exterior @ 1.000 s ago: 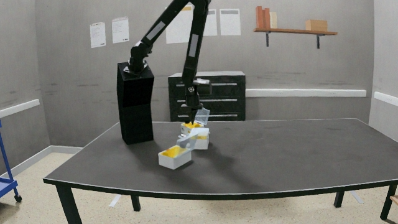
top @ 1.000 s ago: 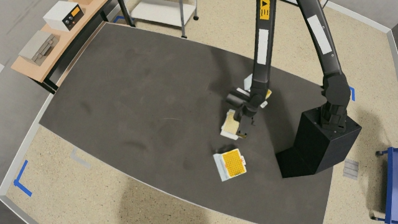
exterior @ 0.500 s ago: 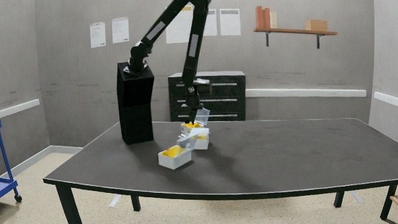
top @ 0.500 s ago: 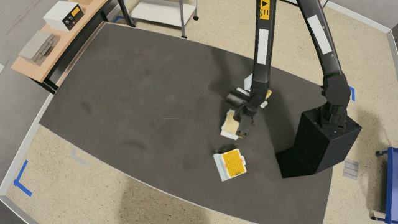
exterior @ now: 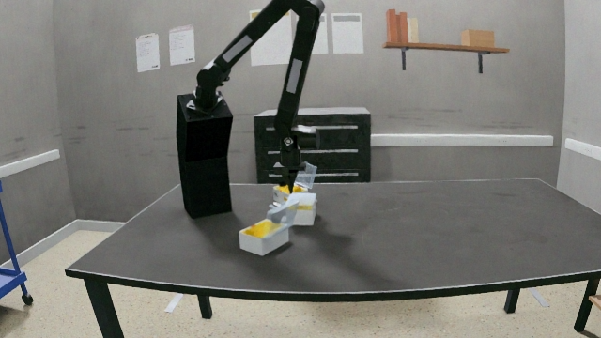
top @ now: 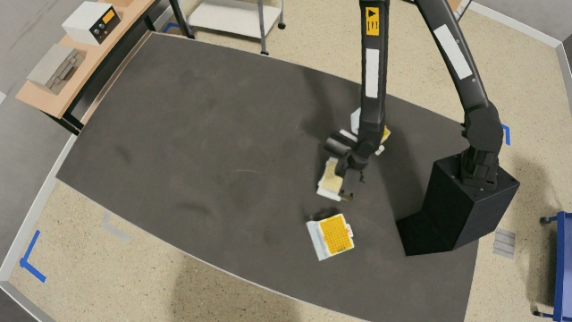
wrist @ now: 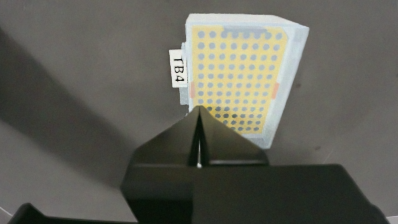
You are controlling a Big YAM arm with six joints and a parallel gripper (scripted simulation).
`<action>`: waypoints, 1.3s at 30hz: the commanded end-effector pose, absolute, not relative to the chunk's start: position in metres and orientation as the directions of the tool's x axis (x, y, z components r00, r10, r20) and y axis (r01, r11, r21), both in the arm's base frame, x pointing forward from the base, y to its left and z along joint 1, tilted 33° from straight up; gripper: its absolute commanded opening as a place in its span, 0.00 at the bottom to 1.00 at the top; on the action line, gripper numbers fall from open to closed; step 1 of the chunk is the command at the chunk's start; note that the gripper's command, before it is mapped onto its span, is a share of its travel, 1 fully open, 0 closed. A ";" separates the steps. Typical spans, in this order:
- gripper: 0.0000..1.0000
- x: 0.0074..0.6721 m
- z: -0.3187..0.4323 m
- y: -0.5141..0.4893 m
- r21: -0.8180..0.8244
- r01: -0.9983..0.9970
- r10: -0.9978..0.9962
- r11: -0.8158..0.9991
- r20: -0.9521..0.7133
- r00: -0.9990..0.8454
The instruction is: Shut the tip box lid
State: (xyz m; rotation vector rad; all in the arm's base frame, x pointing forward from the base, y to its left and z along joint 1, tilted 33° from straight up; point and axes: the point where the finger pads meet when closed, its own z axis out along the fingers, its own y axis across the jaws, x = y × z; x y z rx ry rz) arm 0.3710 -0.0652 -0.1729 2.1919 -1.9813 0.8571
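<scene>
The tip box TB4 [wrist: 235, 75] [top: 330, 178] [exterior: 305, 211] stands on the black bench [top: 201, 148] with its translucent lid lying down over the yellow tip rack. Its white label [wrist: 178, 67] is on the left side in the wrist view. My gripper [wrist: 199, 112] [top: 348, 191] [exterior: 289, 187] is shut and empty, its tips pointing down over the near edge of the TB4 lid. I cannot tell whether the tips touch the lid. A second box [top: 334, 233] [exterior: 262, 239] stands nearer the front, with its lid [top: 315, 239] [exterior: 282, 213] open. The third box [top: 384, 134] [exterior: 283, 190] is mostly hidden behind the arm; its lid [exterior: 306, 175] stands open.
The arm's black base block [top: 456, 210] [exterior: 205, 155] stands on the bench to the right of the boxes. A wooden side table with instruments [top: 89, 22] and a blue cart [top: 562, 264] stand off the bench.
</scene>
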 end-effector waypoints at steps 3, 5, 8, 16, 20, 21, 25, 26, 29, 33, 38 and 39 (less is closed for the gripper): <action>0.00 0.374 -0.182 -0.075 -0.314 -0.935 -0.899 -0.165 0.439 0.012; 0.00 0.374 -0.184 -0.075 -0.313 -0.935 -0.898 -0.165 0.439 0.012; 0.00 0.372 -0.179 -0.075 -0.319 -0.933 -0.898 -0.165 0.440 0.009; 0.00 0.374 -0.177 -0.075 -0.324 -0.932 -0.899 -0.162 0.439 0.004; 0.00 0.374 -0.177 -0.075 -0.324 -0.932 -0.899 -0.162 0.439 0.004; 0.00 0.374 -0.177 -0.075 -0.324 -0.932 -0.899 -0.162 0.439 0.004; 0.00 0.374 -0.177 -0.075 -0.324 -0.932 -0.899 -0.162 0.439 0.004; 0.00 0.374 -0.177 -0.075 -0.324 -0.932 -0.899 -0.162 0.439 0.004; 0.00 0.374 -0.177 -0.075 -0.324 -0.932 -0.899 -0.162 0.439 0.004; 0.00 0.374 -0.177 -0.075 -0.324 -0.932 -0.899 -0.162 0.439 0.004; 0.00 0.374 -0.177 -0.075 -0.324 -0.932 -0.899 -0.162 0.439 0.004; 0.00 0.374 -0.177 -0.075 -0.324 -0.932 -0.899 -0.162 0.439 0.004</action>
